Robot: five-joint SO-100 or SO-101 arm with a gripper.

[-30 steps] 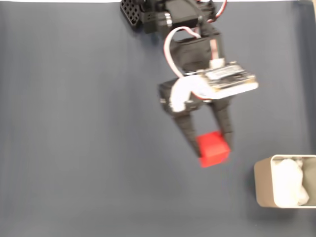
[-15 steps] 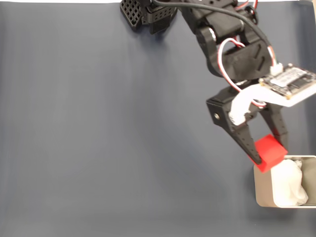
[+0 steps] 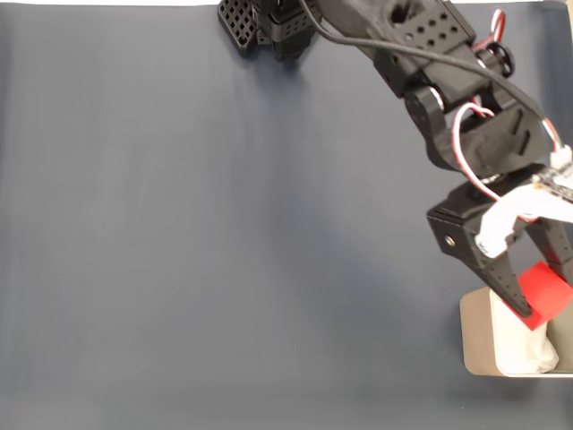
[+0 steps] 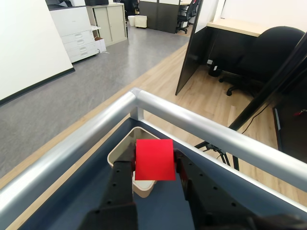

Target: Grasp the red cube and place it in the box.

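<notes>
My black pincer clamps the small matte red cube above the beige-walled, white-padded box at the bench's corner, poised for dropping.

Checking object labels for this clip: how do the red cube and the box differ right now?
The red cube is bright red and solid; the box is beige-tan and open, with white padding inside. The cube is much smaller than the box. The cube is held in the tool above the box, which rests on the table.

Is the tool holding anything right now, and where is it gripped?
Yes: the tool pinches the red cube by two opposite side faces, above the box.
</notes>
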